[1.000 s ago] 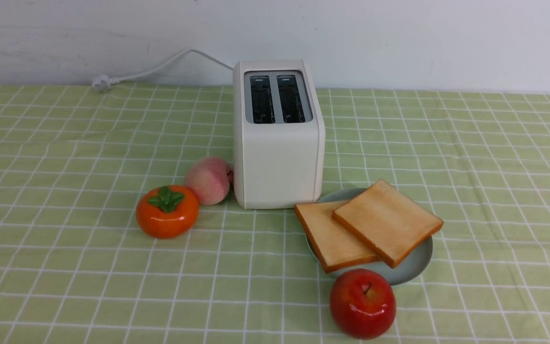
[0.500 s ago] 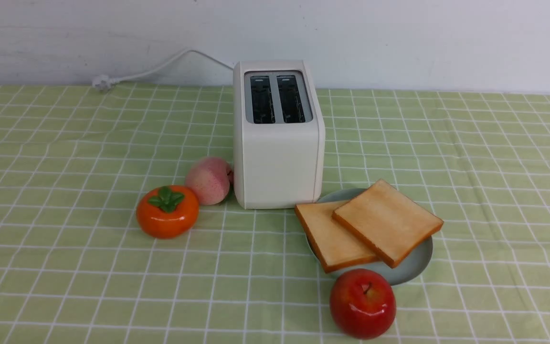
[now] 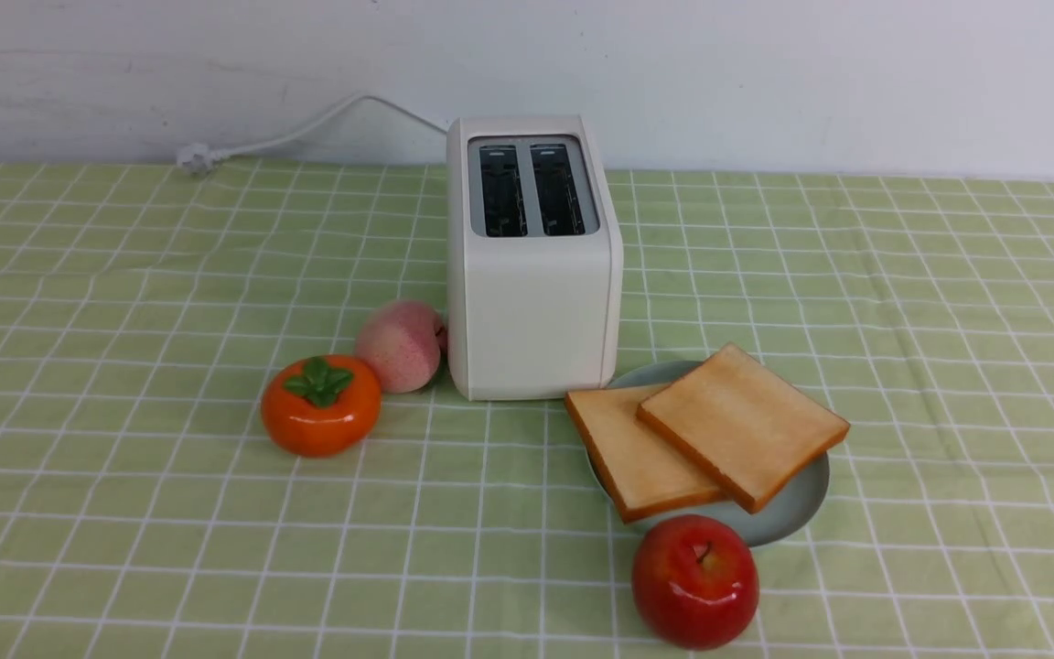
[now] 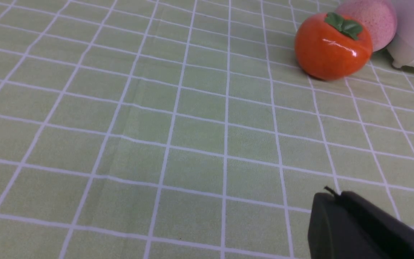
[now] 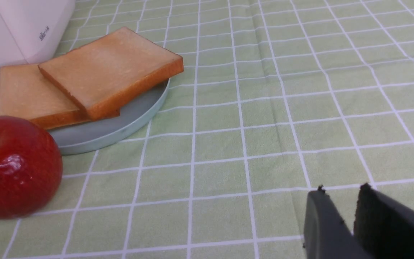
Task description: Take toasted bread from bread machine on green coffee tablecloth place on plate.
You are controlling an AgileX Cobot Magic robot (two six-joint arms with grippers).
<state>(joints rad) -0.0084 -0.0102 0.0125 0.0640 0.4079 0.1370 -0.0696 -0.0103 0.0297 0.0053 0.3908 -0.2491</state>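
Two slices of toasted bread lie overlapping on the pale blue-green plate [image 3: 801,508]: the upper slice [image 3: 743,423] rests on the lower slice [image 3: 634,453]. The right wrist view shows them too, upper slice [image 5: 110,70], lower slice [image 5: 27,93], plate [image 5: 120,127]. Behind the plate stands the cream bread machine [image 3: 532,302], both slots dark and bare. Neither arm shows in the front view. My left gripper [image 4: 334,196] is shut, holding nothing, over the green coffee tablecloth [image 3: 124,275]. My right gripper [image 5: 340,190] stands slightly open and empty, well apart from the plate.
A red apple [image 3: 694,580] sits touching the plate's near edge. An orange persimmon [image 3: 319,405] and a pink peach [image 3: 400,346] lie left of the bread machine. A white power cord [image 3: 307,128] runs along the back wall.
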